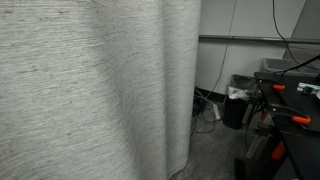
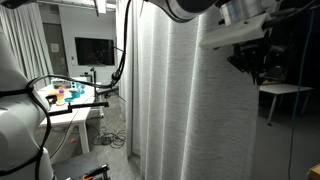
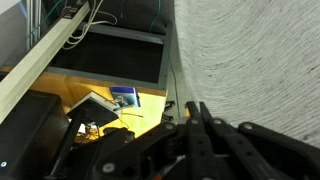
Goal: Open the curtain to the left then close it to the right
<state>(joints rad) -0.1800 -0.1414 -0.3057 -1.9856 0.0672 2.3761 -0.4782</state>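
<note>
The curtain (image 1: pixel 90 90) is a big light grey-beige woven drape with soft vertical folds, and it fills most of both exterior views (image 2: pixel 180 100). My gripper (image 2: pixel 248 58) is at the curtain's right edge, up high, at the end of the white arm. In the wrist view the curtain (image 3: pixel 260 60) takes up the right half. There my gripper (image 3: pixel 197 108) has its two black fingers pressed together against the fabric near its edge, and a thin bit of cloth seems pinched between them. The arm does not show in the exterior view that looks along the curtain's front.
A black bin (image 1: pixel 238 100) and loose cables (image 1: pixel 205 108) lie on the floor beside the curtain. A black frame with orange clamps (image 1: pixel 285 100) stands near them. A table with small colourful objects (image 2: pixel 70 95) and a dark wall screen (image 2: pixel 95 48) are on the far side.
</note>
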